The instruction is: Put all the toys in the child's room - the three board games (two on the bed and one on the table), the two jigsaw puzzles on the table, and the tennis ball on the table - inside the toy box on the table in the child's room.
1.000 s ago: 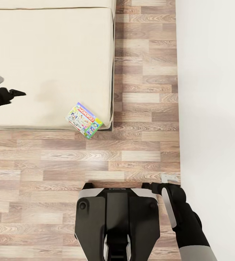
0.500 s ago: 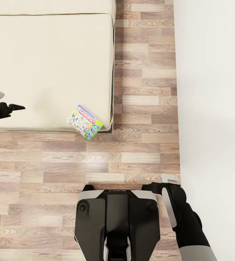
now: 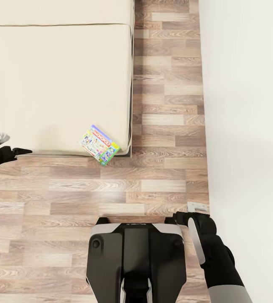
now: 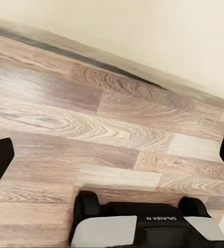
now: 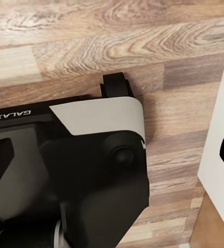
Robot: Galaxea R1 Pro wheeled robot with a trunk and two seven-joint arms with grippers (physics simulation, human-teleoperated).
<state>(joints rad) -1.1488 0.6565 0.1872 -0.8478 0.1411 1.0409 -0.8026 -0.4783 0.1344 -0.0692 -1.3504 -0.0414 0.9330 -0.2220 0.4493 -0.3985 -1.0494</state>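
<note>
A green-and-white board game [image 3: 99,145] lies flat and askew on the near right corner of the bed [image 3: 56,84], its lower corner jutting slightly past the beige mattress's front edge. My left gripper [image 3: 22,150] hovers at the picture's left edge, level with the bed's front edge and far to the left of the game. In the left wrist view, the left gripper [image 4: 112,155] is open and empty over the plank floor. My right gripper [image 3: 174,218] is tucked beside my base; the right wrist view shows the right gripper [image 5: 112,155] open and empty.
My dark base [image 3: 136,256] stands on the wood-plank floor [image 3: 69,198] a short way in front of the bed. A white wall [image 3: 245,105] runs along the right, leaving a floor strip between it and the bed's side.
The view has shifted a little, with the bed lower in the picture. My left gripper has drawn back from over the mattress to the bed's front edge. The game has stayed put.
</note>
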